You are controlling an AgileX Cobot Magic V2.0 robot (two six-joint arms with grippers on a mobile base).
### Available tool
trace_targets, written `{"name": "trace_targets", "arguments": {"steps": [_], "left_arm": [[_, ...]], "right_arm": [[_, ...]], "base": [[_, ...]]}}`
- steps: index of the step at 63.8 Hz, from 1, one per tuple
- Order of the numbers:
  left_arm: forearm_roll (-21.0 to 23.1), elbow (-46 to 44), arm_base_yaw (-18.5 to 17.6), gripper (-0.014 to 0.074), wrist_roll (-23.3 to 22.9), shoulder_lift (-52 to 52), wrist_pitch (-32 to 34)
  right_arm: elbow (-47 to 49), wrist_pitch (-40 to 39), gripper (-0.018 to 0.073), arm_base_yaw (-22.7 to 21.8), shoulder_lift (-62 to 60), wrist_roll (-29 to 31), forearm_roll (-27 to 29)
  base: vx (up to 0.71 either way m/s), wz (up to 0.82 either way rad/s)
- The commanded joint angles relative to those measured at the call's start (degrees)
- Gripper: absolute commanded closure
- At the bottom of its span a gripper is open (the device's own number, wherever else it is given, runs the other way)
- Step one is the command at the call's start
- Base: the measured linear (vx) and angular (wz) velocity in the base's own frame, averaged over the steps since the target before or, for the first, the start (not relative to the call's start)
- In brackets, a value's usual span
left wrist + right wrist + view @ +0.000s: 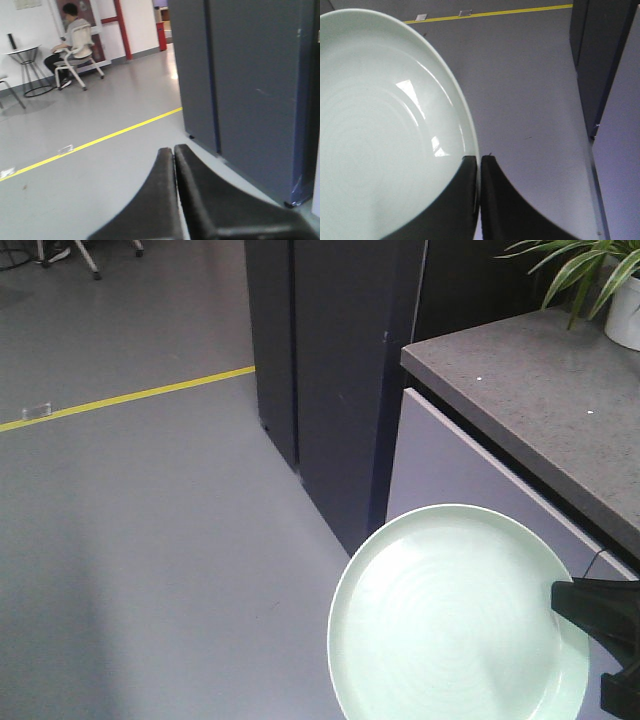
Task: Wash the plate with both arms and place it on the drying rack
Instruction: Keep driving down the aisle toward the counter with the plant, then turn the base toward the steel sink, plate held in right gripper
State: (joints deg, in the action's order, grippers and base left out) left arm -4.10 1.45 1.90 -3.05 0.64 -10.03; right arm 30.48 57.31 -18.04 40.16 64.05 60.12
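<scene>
The pale mint-green plate (455,625) hangs in the air above the grey floor, face toward the front camera. My right gripper (572,602) is shut on its right rim, one black finger over the face and one behind. In the right wrist view the plate (385,130) fills the left half, and the right gripper (479,161) pinches its rim between both fingers. My left gripper (173,150) is shut with nothing in it, pointing over the floor. The drying rack is out of view.
A grey speckled countertop (540,400) with a white front panel stands at the right, a potted plant (600,280) on its far corner. A tall dark cabinet (330,370) rises behind. A yellow floor line (130,395) crosses the floor. A seated person (75,40) is far off.
</scene>
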Motion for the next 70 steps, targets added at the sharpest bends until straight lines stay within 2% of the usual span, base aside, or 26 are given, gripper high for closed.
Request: {"name": "trace_targets", "arguments": {"steps": [1, 70], "left_arm": [[0.1, -1.41, -0.04, 0.0603, -0.51, 0.82, 4.11], [0.1, -1.41, -0.04, 0.0603, -0.51, 0.82, 4.11]], "right_arm": [[1.45, -0.68, 0.0561, -0.37, -0.07, 0.5, 3.55], [1.45, -0.68, 0.0561, -0.37, -0.07, 0.5, 3.55]], "base": [[0.16, -0.37], [0.11, -0.39]]}}
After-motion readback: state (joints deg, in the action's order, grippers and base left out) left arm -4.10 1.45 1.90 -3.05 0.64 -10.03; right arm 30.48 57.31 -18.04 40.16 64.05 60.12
